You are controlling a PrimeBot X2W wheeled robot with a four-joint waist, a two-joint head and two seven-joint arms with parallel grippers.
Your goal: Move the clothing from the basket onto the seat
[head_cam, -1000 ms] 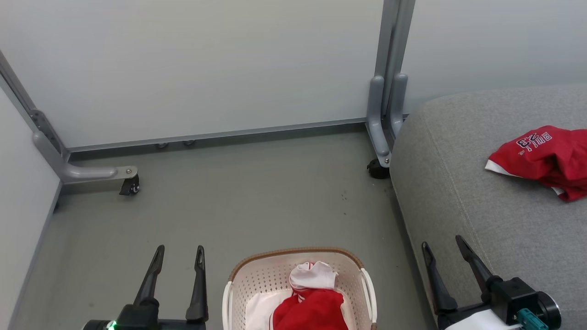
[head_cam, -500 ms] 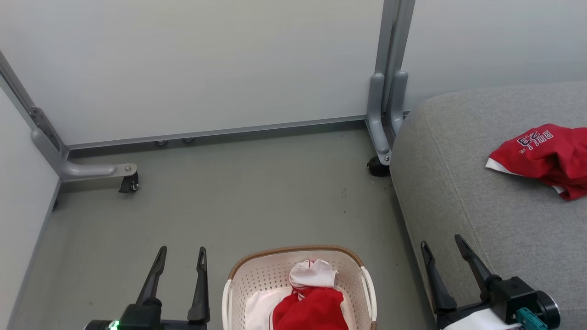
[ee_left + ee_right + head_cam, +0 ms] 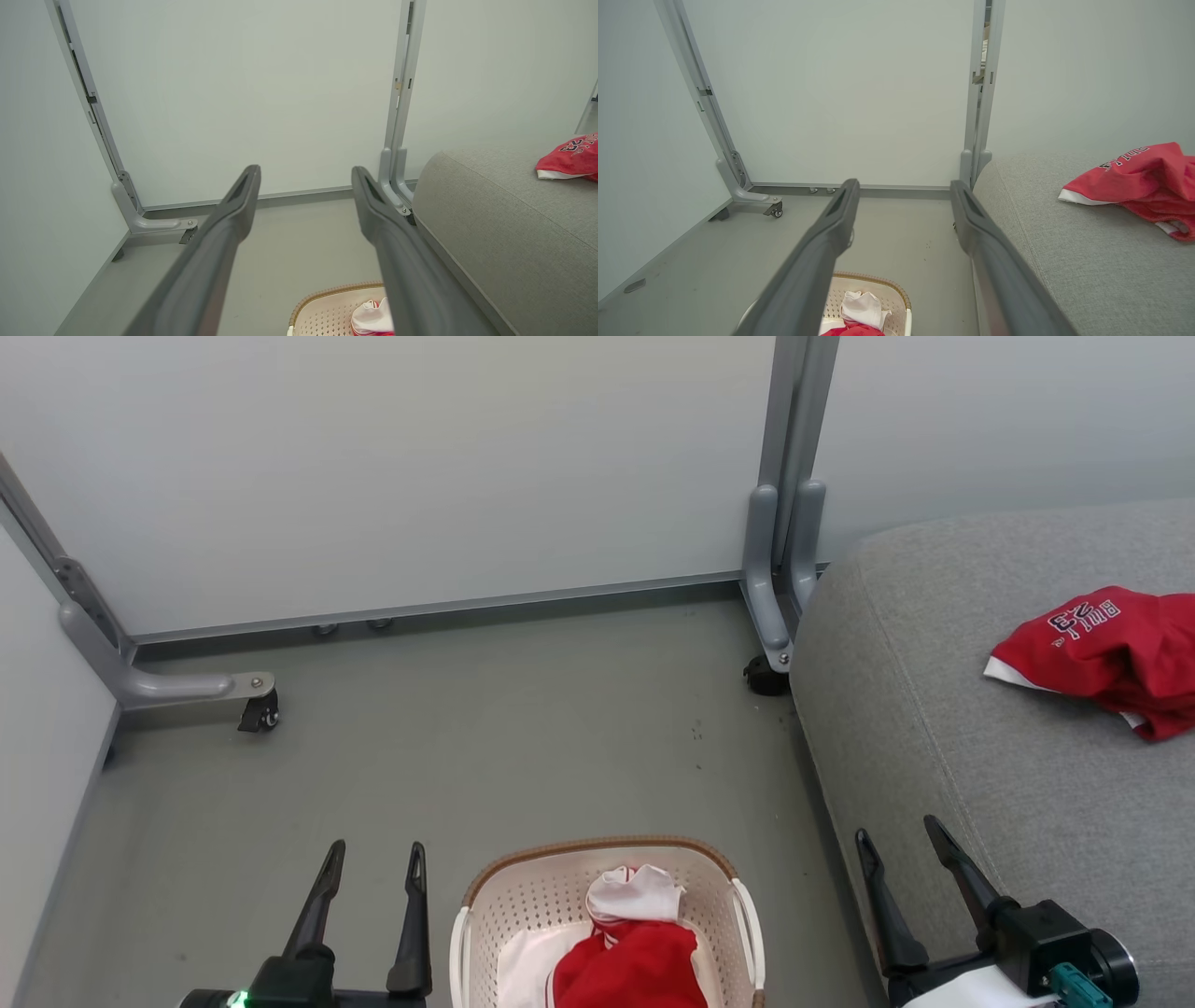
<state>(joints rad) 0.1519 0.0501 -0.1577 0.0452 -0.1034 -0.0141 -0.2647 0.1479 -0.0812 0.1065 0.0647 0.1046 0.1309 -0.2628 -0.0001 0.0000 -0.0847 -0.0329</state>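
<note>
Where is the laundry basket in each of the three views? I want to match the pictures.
Head view: basket at the bottom centre, cut off by the lower edge.
Left wrist view: basket at the bottom edge, slightly right of centre.
Right wrist view: basket at the bottom edge, slightly left of centre.
Shared landmark: the red shirt lying on the grey seat, at the right in all three views.

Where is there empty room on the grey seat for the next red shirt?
The seat is bare from its rounded left edge up to the red shirt, and all along the near side in front of it. The red shirt crowds the right part. The floor between basket and wall is bare too. The basket itself is crowded with clothes.
</note>
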